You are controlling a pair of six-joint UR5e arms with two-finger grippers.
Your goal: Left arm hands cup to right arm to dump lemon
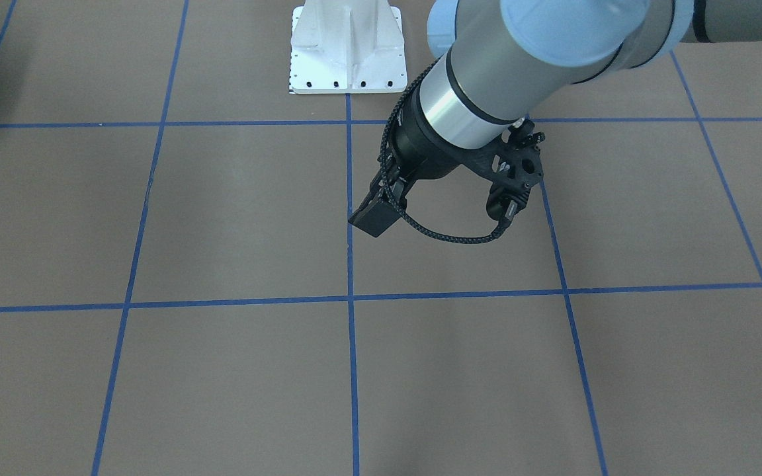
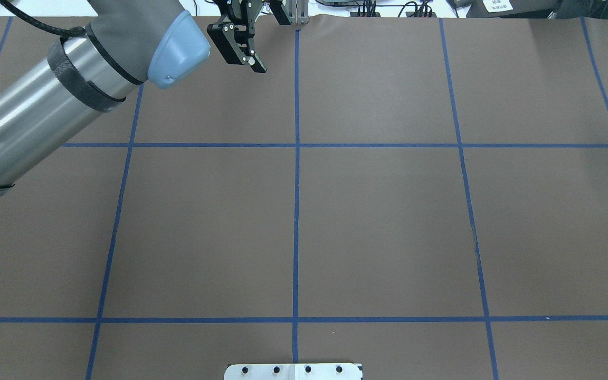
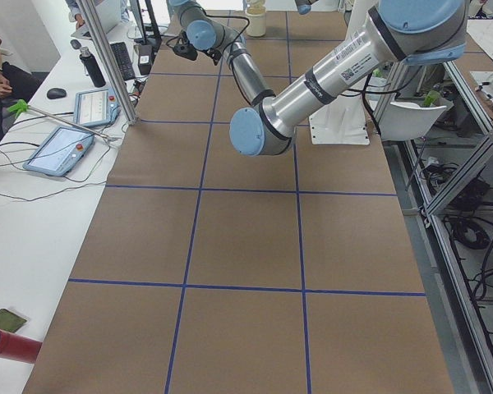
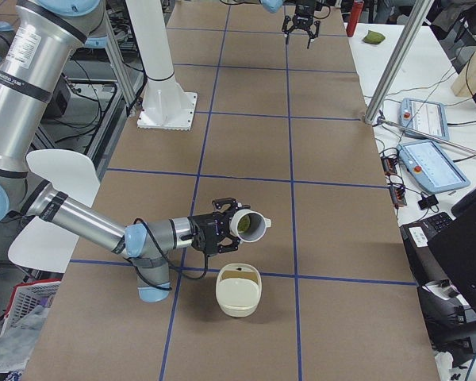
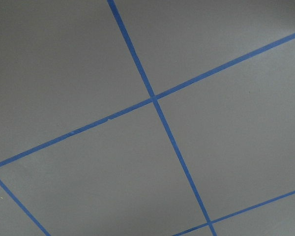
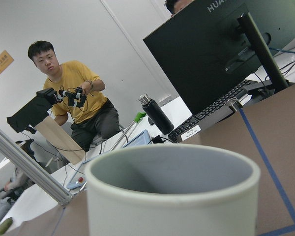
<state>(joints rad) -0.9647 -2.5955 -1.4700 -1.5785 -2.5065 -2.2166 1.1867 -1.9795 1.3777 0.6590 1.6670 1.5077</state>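
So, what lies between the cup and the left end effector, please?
Just bare taped table between the cup and the left end effector, per the exterior right view.

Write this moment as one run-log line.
right gripper: at tipped white handled mug | yellow-green lemon slice: inside mug, near cream bowl | left gripper: open, empty, apart

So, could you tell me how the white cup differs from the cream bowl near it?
The cup is tipped on its side at the tip of the right arm; the bowl sits upright on the table. The cup holds the lemon; the bowl looks empty. The bowl is wider and creamier than the cup. Both are pale open vessels.
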